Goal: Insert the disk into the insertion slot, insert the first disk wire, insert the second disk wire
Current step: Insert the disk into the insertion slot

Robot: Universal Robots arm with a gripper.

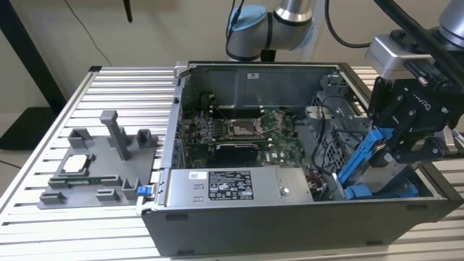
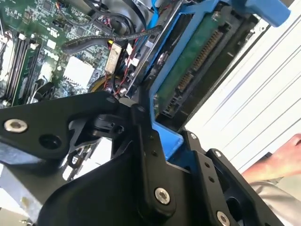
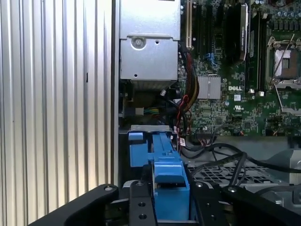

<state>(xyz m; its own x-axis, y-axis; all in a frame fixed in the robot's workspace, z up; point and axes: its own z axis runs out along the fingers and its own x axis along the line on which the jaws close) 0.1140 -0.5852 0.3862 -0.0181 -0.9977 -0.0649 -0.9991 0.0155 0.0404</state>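
The disk (image 1: 360, 157) is showing a smooth, bright blue plastic frame around dull silver-grey metal, one face a green circuit board. The gripper (image 1: 402, 151) is looking matt black, its screws shining as bare metal. The table (image 1: 43, 228) is gleaming as ribbed pale metal; the computer case (image 1: 290, 223) is showing matt grey sheet metal.

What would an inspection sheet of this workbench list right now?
Surface: slatted metal table carrying an open computer case.
Job's things: disk in its blue frame, tilted, lower end down at the drive cage, not lying flat.
Clutter: grey tray of small parts beside the case, on the exterior view's left.
Grippers: gripper shut on the disk's blue frame.
Cables: black cables loose by the cage; red and yellow wires deeper inside.
Surroundings: a person's hand beside the table.
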